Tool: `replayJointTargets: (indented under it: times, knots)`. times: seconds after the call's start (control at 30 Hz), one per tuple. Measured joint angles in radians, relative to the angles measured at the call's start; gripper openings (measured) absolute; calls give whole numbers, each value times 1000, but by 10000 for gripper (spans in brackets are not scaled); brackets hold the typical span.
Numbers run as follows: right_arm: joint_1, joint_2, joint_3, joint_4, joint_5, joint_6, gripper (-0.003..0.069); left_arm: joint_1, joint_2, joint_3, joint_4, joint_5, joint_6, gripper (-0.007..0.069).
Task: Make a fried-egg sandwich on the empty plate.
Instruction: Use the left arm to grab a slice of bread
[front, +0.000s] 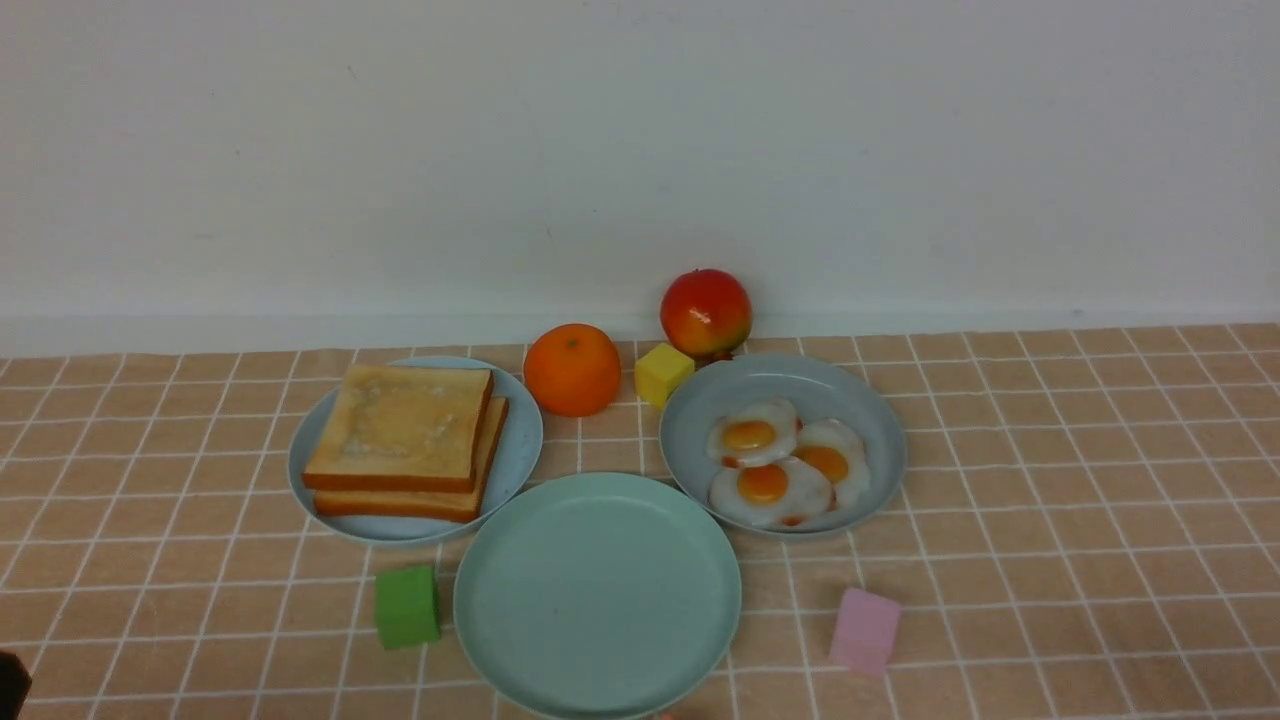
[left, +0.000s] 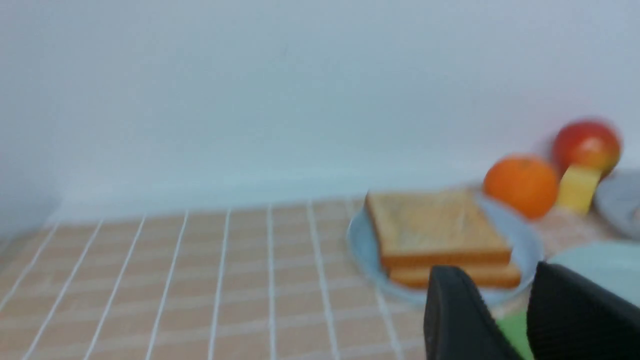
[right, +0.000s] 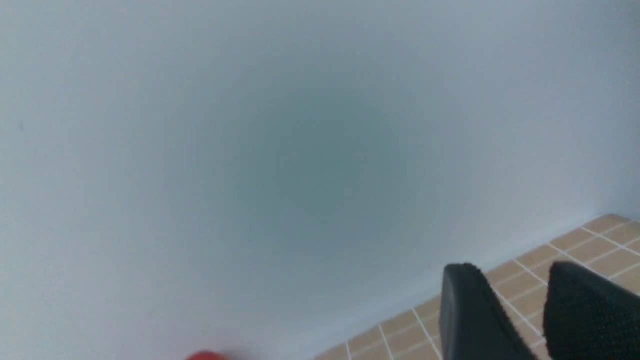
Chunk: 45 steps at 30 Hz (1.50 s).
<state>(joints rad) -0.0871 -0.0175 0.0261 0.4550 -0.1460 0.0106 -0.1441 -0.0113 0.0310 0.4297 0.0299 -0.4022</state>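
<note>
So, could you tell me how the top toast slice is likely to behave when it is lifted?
The top toast slice looks thick with straight edges, so it probably stays stiff, not floppy. It lies slightly offset on the lower slice, so a push would likely slide it.

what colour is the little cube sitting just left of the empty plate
The cube is green; the front view shows it best.

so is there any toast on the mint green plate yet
No, the mint-green plate is bare; both toast slices sit stacked on the sky-blue plate.
</note>
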Motion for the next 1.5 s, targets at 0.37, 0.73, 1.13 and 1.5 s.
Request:
replayJointTargets:
  times: [0.37,0.73,1.13,1.5]
  knots:
    - [0,1,-56,-28,5,19,241,0,0,0,14,-45,8,238]
    - [0,357,-524,-42,146,89,241,0,7,-58,-250,-565,-166,238]
    - [0,916,-1002,-100,661,-77,241,0,494,-634,-588,133,-154,238]
    - [164,1161,-986,16,938,-175,241,0,1049,-672,-430,273,-112,238]
